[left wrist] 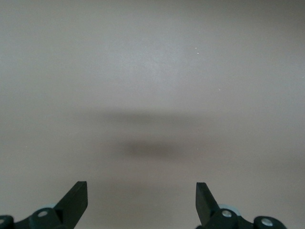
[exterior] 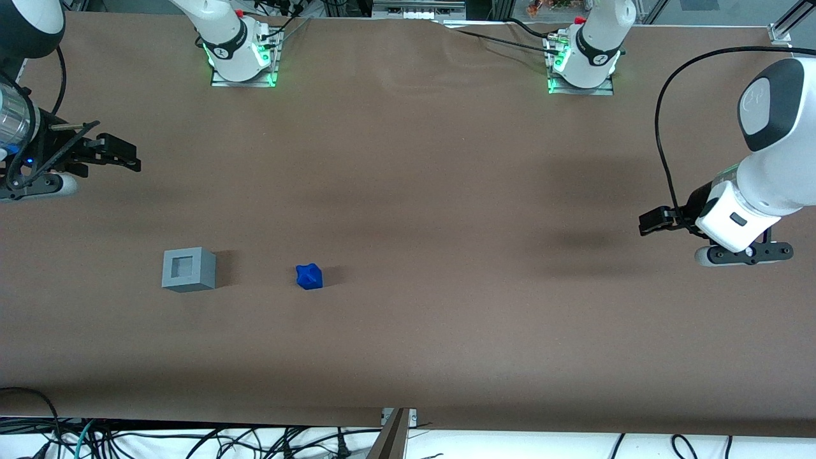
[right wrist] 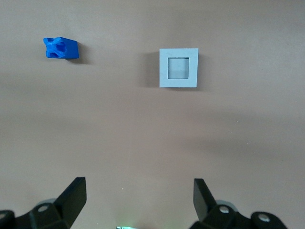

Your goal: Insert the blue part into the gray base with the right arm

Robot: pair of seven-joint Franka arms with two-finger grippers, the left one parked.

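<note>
My gripper [exterior: 131, 159] hovers above brown table [exterior: 408, 191] at working arm's end, fingers [right wrist: 71, 195] spread wide, holding nothing. Gray base [exterior: 189, 269] sits upright nearer front camera, recess up. Blue part [exterior: 309, 276] lies beside it, apart, toward parked arm's end.

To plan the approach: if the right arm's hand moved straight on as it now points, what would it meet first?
Probably bare table: the open hand points at it, short of the gray base and blue part.
</note>
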